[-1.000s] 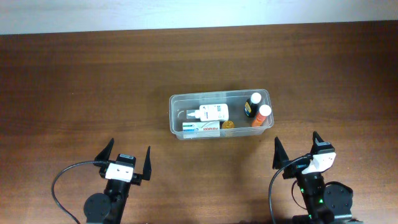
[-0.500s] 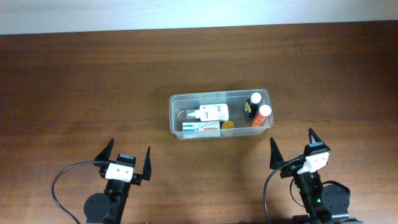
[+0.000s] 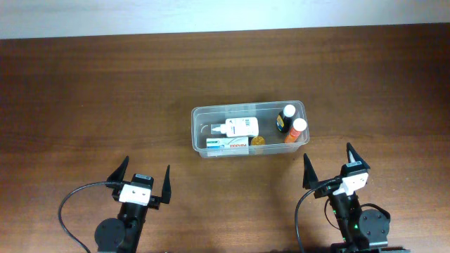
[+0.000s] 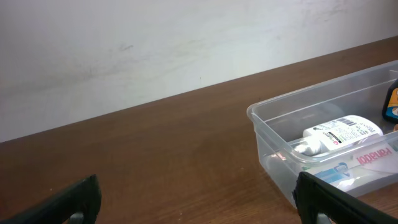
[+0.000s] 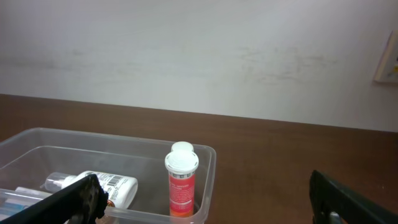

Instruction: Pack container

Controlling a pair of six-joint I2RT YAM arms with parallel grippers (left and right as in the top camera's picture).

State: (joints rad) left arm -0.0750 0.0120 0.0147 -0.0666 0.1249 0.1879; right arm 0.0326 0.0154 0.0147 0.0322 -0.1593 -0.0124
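Note:
The clear plastic container (image 3: 198, 112) sits on the brown table, right of centre. Inside lie a white bottle (image 3: 238, 128), a flat white box (image 3: 228, 143) and a small gold-lidded item (image 3: 257, 140). An orange tube with a white cap (image 3: 296, 131) and a dark bottle with a white cap (image 3: 285, 118) stand at its right end. My left gripper (image 3: 144, 182) is open and empty, near the front edge, left of the container. My right gripper (image 3: 330, 169) is open and empty, just in front of the container's right end. The container (image 4: 267, 118) shows in the left wrist view, and its rim (image 5: 205, 168) and the orange tube (image 5: 181, 180) in the right wrist view.
A pale wall (image 5: 199, 56) runs behind the table's far edge. Black cables loop beside both arm bases (image 3: 67, 204) at the front edge.
My right gripper has shifted slightly left and turned a little. The left arm and the container's contents have not moved.

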